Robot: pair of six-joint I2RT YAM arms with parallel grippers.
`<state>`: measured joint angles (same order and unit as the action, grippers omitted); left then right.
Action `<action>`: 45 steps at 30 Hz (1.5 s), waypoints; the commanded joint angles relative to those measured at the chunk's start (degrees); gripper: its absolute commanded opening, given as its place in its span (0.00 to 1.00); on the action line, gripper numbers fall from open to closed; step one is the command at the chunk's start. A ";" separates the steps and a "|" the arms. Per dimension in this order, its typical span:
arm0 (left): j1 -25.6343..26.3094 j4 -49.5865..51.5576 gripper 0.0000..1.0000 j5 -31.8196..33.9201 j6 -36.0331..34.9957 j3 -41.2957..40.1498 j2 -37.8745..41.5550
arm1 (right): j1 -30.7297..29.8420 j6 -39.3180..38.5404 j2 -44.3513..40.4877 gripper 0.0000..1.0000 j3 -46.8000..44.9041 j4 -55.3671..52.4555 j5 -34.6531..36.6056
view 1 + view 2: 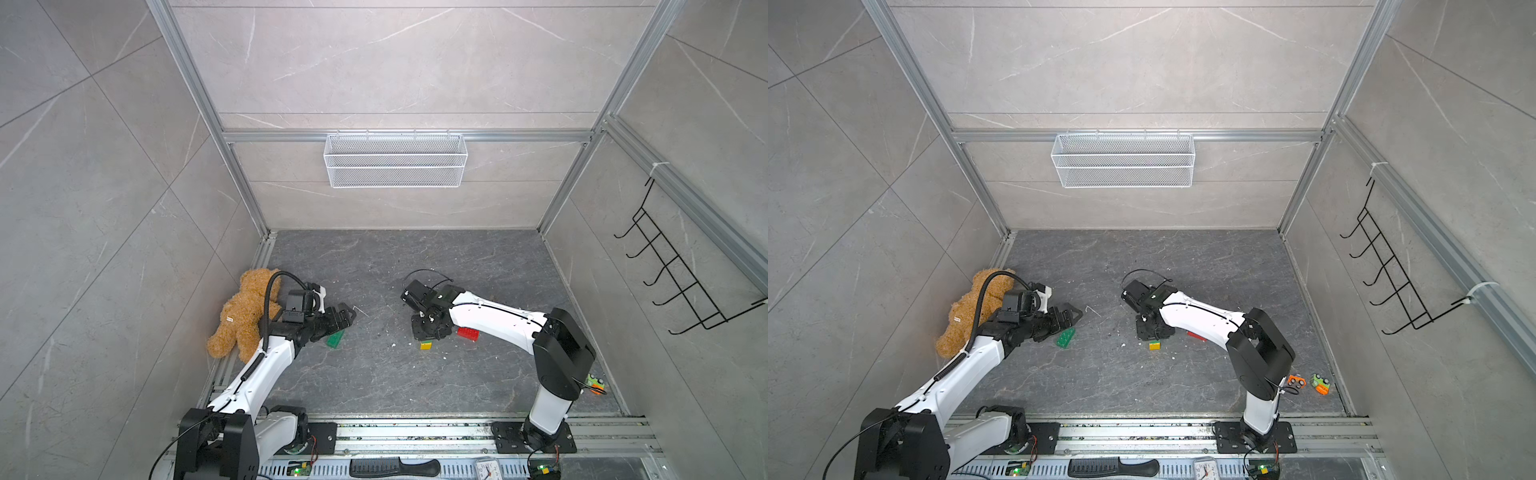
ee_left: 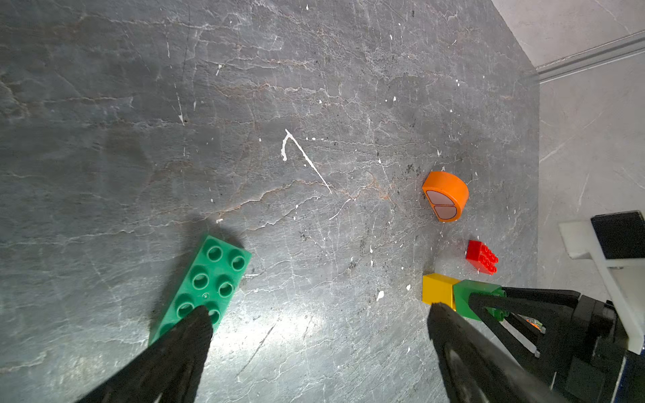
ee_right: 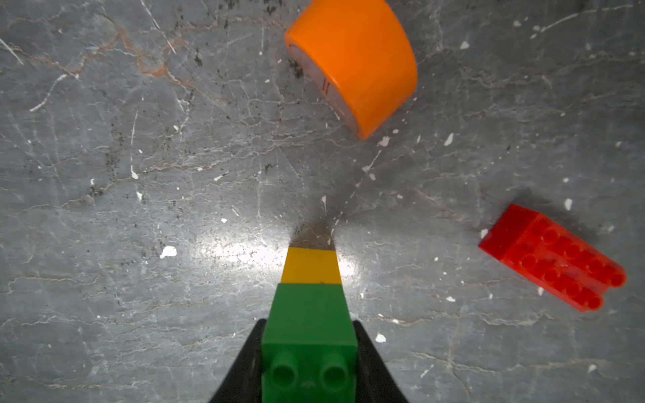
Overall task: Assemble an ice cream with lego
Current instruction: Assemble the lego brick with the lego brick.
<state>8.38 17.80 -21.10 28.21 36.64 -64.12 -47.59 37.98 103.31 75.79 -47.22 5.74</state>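
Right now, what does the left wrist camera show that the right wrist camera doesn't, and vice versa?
Left wrist only: the long green brick, studs up, partly hidden by a finger of the open left gripper. Right wrist only: nothing new, just a closer look. Both: the right gripper shut on the small green brick, the yellow brick joined to it, the orange half-round piece and the red brick.

The lego [image 3: 551, 258] is glossy smooth plastic, the tabletop [image 3: 139, 279] veined matt stone, the teddy bear [image 1: 245, 316] fuzzy plush.
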 commanded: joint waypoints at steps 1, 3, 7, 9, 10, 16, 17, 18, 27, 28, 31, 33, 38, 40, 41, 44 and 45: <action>0.21 0.13 0.99 0.43 -1.74 2.03 0.48 | -0.10 -1.95 4.11 0.00 -3.95 -1.45 -4.07; 0.20 0.09 1.00 0.44 -1.66 2.05 0.32 | -0.13 -2.59 4.58 0.00 -3.74 -2.45 -3.28; 0.23 0.09 0.99 0.40 -1.71 2.18 0.18 | -0.14 -3.50 5.63 0.00 -3.52 -3.14 -2.71; 0.23 0.44 0.99 0.55 -1.75 2.32 0.22 | -0.18 -1.85 5.72 0.00 -3.87 -3.50 -2.19; 0.21 0.63 0.99 0.71 -1.83 2.30 0.39 | -0.02 0.04 5.51 0.00 -4.18 -4.32 -1.43; 0.22 1.28 0.99 1.26 -1.92 2.12 1.11 | 0.04 6.20 3.35 0.00 -5.97 -4.92 -3.12; 0.23 1.18 0.99 1.32 -1.89 2.16 1.02 | 0.04 6.56 3.26 0.00 -6.16 -4.85 -3.21; 0.23 1.06 0.99 1.18 -1.79 2.12 0.94 | -0.10 6.52 3.20 0.00 -6.25 -4.45 -3.27; 0.21 1.19 0.99 1.18 -2.01 2.28 1.39 | -1.11 0.64 2.40 0.00 -6.80 -2.77 0.28; 0.23 1.20 0.99 1.23 -2.01 2.12 1.52 | -1.01 -0.50 2.19 0.00 -7.28 -2.22 0.50; 0.22 1.10 0.99 1.17 -1.81 1.97 1.55 | -0.88 -2.95 2.25 0.00 -7.89 -0.97 0.07; 0.19 1.04 0.99 1.08 -1.67 1.94 1.54 | -0.67 -3.93 2.43 0.00 -8.41 -0.21 -0.42; 0.23 1.37 0.99 1.19 -1.88 2.03 1.80 | 1.15 -3.08 3.67 0.00 -9.02 -0.68 -3.53; 0.22 1.53 0.99 1.24 -1.85 2.12 1.85 | 1.63 -1.69 4.12 0.00 -8.19 -2.65 -3.27; 0.22 1.53 0.99 1.36 -1.89 2.07 1.97 | 1.60 -0.86 3.72 0.00 -8.18 -2.93 -2.12; 0.22 1.33 0.99 1.45 -1.73 1.79 2.15 | 1.58 0.34 2.30 0.00 -8.85 -1.87 0.64; 0.23 1.19 0.99 1.46 -1.69 1.77 2.07 | 1.43 0.14 2.20 0.00 -8.94 -1.49 1.65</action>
<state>8.38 18.39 -19.57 27.79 36.64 -63.13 -46.48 36.62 100.86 71.83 -42.50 4.84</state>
